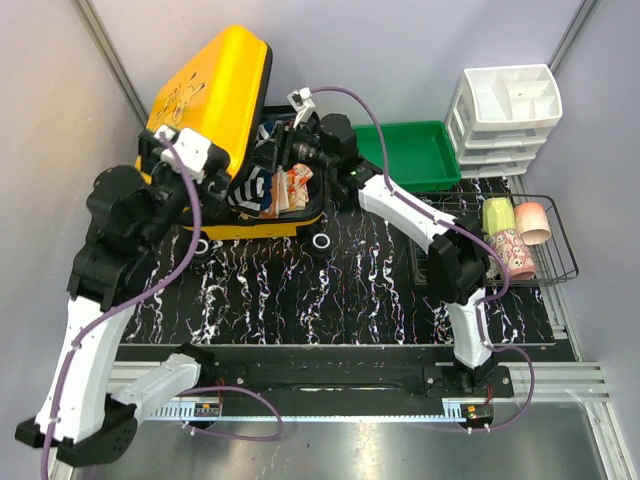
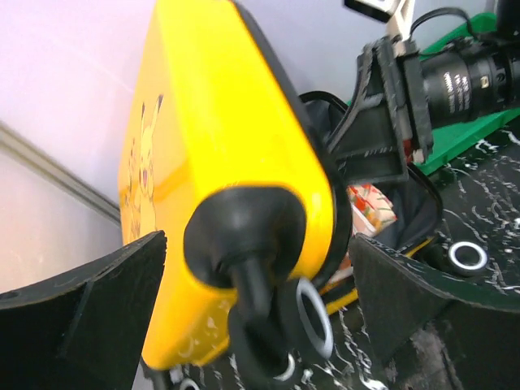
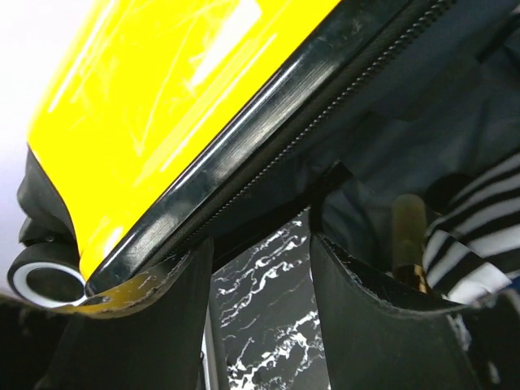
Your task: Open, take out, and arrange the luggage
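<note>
The yellow luggage (image 1: 215,90) stands open at the back left of the mat, its lid raised and leaning left. Inside the lower half lie a striped cloth (image 1: 255,190) and an orange-and-white packet (image 1: 292,188). My left gripper (image 1: 185,150) is open at the lid's lower left corner. In the left wrist view the gripper (image 2: 258,240) straddles that corner and its black wheel (image 2: 280,325). My right gripper (image 1: 290,150) is open and empty inside the opening. In the right wrist view the gripper (image 3: 260,244) sits below the lid's zip edge (image 3: 268,154), with the striped cloth (image 3: 479,236) to its right.
A green tray (image 1: 410,150) lies behind the right arm. A white drawer unit (image 1: 510,115) stands at the back right. A wire basket (image 1: 560,240) holds a green cup (image 1: 497,213), a pink cup (image 1: 533,222) and a patterned cup (image 1: 510,252). A black marbled mat (image 1: 340,290) covers the table.
</note>
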Controlling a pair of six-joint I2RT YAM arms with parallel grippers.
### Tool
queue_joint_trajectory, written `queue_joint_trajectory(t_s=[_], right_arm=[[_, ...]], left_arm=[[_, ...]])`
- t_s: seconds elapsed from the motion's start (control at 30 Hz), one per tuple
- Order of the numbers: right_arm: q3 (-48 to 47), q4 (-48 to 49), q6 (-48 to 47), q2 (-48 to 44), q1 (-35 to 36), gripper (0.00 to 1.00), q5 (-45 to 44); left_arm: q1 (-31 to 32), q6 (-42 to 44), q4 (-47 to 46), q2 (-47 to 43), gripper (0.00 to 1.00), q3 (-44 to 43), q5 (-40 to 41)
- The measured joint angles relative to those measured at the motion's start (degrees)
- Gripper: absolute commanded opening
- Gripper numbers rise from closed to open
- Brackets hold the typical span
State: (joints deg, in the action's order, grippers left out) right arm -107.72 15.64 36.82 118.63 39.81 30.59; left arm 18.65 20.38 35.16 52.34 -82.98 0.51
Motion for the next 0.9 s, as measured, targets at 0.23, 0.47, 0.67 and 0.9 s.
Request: queue_joint_trajectory(t_s=[0.23,0.47,0.67,0.9], right_arm=[[-6.1,1.2,0.2,3.1,2.6,0.61,0.2],[-6.5,2.5,0.1,3.2,3.8,0.62,-0.5],[-7.4,3.2,0.1,3.4,4.1,0.63,-1.2],[-7.4,4.2,-0.6,3.4,4.4,0.67,-1.3]], left_arm=[[6.5,12.3,2.1,7.0,0.99,-3.9,2.9],[12.4,26.2,-1.0,8.2,0.99,1.1,14.3],[13.0,38.5,-10.2,7.6,0.88,10.4,23.0],[11.6,54.7,-26.3,5.6,0.32,19.6,28.3]])
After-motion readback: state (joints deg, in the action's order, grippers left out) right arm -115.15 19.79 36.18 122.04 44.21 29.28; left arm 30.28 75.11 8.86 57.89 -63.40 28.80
